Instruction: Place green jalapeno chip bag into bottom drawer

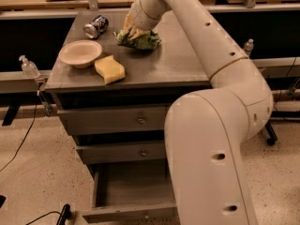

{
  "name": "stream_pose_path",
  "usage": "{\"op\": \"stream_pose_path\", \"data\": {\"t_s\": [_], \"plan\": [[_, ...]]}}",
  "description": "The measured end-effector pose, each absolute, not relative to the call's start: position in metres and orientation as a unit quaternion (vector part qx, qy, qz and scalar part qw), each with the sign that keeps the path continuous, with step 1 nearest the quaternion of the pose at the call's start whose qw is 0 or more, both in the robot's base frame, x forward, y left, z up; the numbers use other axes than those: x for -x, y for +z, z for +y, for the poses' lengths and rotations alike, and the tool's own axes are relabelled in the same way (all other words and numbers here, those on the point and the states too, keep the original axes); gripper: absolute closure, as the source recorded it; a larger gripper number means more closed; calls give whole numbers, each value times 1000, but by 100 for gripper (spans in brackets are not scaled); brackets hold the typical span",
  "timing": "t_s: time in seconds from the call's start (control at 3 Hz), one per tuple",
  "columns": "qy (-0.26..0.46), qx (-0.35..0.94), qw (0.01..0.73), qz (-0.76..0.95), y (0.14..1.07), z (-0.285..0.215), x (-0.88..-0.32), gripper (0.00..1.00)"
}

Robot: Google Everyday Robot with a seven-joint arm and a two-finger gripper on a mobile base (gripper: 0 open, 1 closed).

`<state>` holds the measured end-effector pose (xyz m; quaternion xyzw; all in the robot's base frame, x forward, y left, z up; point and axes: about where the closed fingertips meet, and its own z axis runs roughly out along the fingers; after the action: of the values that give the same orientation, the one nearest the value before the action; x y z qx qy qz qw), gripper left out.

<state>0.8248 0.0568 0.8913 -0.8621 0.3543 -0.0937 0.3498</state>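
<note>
Shows as a thick, smooth, cream-white arm (211,139) of rounded tubular links, bulky at the near elbow and slimmer toward the wrist. Carries small dark round holes in a row along the shell, and a thin tan seam ring at one joint. Ends in a yellowish-tan tool (132,29), at the green jalapeno chip bag (146,41) toward the back of the surface (178,64).
</note>
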Motion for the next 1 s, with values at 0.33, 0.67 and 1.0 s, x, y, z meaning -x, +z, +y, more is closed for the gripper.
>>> {"op": "stream_pose_path", "data": {"t_s": [0.33,0.67,1.0], "plan": [[-171,831,335,410,938,-2,-824,100],[-234,783,334,470,995,-66,-795,100],[-262,733,364,511,1050,-109,-735,100]]}}
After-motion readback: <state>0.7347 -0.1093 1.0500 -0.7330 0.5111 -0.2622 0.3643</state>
